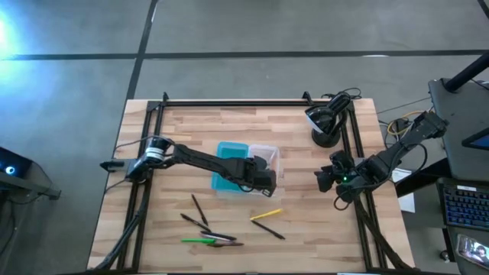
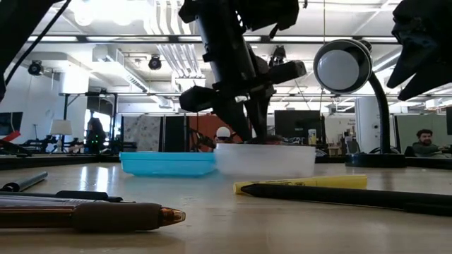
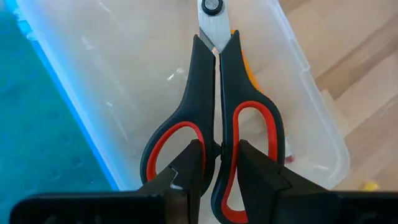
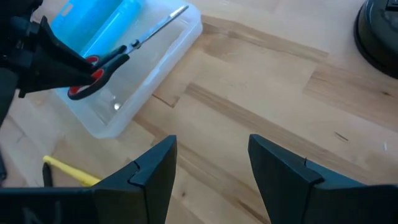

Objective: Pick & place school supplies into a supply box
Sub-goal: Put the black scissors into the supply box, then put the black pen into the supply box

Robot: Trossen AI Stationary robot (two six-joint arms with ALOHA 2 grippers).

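Note:
The scissors [image 3: 214, 93] have black handles lined in red. My left gripper [image 3: 217, 155] is shut on them over the open clear supply box [image 1: 267, 156], and this also shows in the right wrist view [image 4: 118, 50]. Something orange [image 3: 250, 71] lies in the box under the scissors. The teal lid [image 1: 228, 164] lies on the table against the box's left side. Several pens and pencils lie on the table near the front edge: a yellow one [image 1: 266, 215], black ones [image 1: 199, 208] and a green one [image 1: 197, 241]. My right gripper [image 4: 208, 165] is open and empty, above the table right of the box. My left gripper pinches the scissors by the middle of the handles [image 3: 219, 140], where the two loops meet. One finger [image 3: 189, 165] stands in each loop. The fingers lie along the scissors, with the blades [image 4: 163, 22] pointing away over the box. Whether the blade tip touches the box, I cannot tell.
A black desk lamp [image 1: 325, 122] stands at the table's far right. A black frame rail [image 1: 229, 103] runs along the far edge and the sides. Bare wood lies between the box and my right gripper [image 1: 302, 191].

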